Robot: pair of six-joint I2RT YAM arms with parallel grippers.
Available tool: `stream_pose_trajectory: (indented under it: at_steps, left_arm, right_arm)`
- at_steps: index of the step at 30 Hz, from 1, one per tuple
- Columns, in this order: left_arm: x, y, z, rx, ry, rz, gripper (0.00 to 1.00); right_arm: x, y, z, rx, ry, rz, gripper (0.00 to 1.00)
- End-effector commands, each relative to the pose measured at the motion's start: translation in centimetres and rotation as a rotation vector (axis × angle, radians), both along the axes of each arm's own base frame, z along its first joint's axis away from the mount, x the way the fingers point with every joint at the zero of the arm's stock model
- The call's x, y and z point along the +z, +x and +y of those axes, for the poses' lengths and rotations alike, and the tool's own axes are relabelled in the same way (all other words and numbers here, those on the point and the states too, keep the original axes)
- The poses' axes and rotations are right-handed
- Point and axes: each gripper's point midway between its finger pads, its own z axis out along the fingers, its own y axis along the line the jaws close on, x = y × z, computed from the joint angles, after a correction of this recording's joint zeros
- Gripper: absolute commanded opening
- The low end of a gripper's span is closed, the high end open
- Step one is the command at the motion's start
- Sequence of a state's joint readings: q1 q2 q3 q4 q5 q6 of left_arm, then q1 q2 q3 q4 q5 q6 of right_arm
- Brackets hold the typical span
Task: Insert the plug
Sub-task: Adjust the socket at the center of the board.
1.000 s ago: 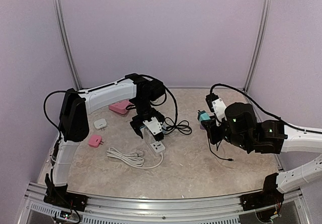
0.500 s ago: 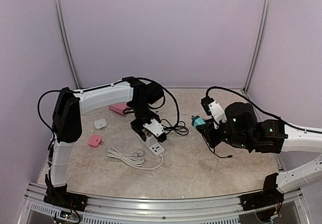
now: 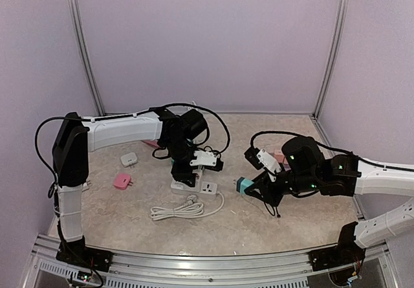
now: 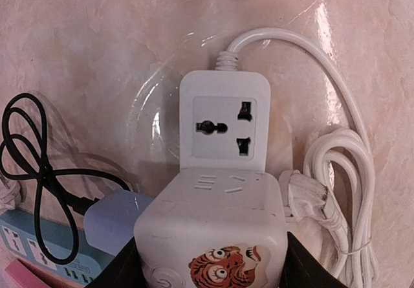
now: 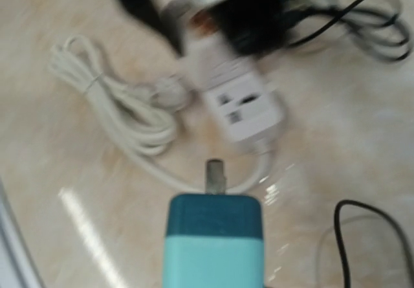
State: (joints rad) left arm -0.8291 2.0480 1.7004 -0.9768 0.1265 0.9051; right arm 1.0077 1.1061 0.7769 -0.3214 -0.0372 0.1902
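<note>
At centre-left of the overhead view, the left gripper (image 3: 186, 170) has narrowed from wide open onto the white power strip (image 3: 206, 188). It clamps the tiger-stickered block and has turned the strip roughly in place, shifting the coiled cord (image 3: 178, 209) only slightly. To the right, the right gripper (image 3: 257, 188), jaws pinched on the plug (image 3: 244, 186), has swung down and left. Plug and strip now sit near each other, not touching, so insertion looks close. The plug is a two-tone teal block, its metal pin (image 5: 215, 175) aimed at the strip, which is blurred in the wrist view.
</note>
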Motion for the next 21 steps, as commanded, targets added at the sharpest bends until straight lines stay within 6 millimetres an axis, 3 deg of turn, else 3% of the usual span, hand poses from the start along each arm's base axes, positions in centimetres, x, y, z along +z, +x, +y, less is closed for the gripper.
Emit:
stream_pose_trajectory:
  at_steps: [1, 6, 9, 14, 21]
  left_arm:
    - [-0.7, -2.9, -2.1, 0.183, -0.052, 0.118, 0.56]
    - [-0.2, -3.0, -2.5, 0.275, -0.061, 0.113, 0.84]
    - [1.1, -2.8, -2.6, 0.259, -0.076, 0.072, 0.98]
    - [3.4, -2.4, -1.6, 0.221, -0.074, -0.002, 0.99]
    - [7.9, -4.5, -0.6, 0.142, -0.139, 0.008, 0.99]
  right_arm:
    - [-1.1, -1.7, 0.3, 0.11, 0.0, 0.036, 0.0]
    - [-0.4, -1.6, -0.3, 0.097, 0.019, 0.028, 0.0]
    - [-0.1, -1.1, -0.9, 0.058, 0.017, 0.023, 0.0]
    - [0.1, -0.3, -1.3, 0.004, 0.029, 0.018, 0.0]
    - [0.1, 3.0, -1.9, -0.109, 0.017, -0.005, 0.0]
